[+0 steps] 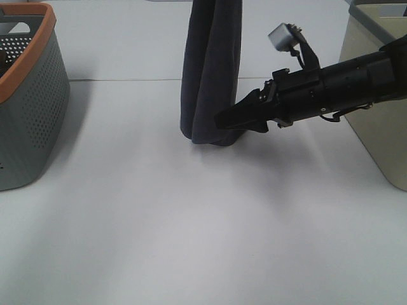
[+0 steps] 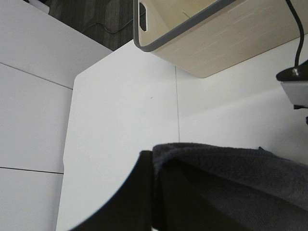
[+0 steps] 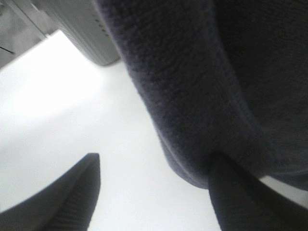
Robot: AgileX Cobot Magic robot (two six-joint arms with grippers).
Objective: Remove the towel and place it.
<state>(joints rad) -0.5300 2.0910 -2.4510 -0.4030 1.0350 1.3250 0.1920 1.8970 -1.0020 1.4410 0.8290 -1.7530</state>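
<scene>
The towel (image 1: 210, 76) is hanging as a long limp fold. Its top edge is being pinched by the closed left claw (image 2: 153, 161), and its bottom loop is sitting right at the right claw (image 1: 234, 115), low over the worktop (image 1: 191, 241). I cannot tell whether it is touching. It is looking soft, thick and light, likely to sag and swing rather than slip, so the doubled bottom loop is offering the surest bite. The high view is showing the lower part of the drape but not the left claw. The left wrist view is showing that grip, with a beige basket (image 2: 216, 43) beyond it. The right wrist view is showing the right claw standing open, one finger (image 3: 236, 192) pressing the loop and the other finger (image 3: 77, 187) well clear.
</scene>
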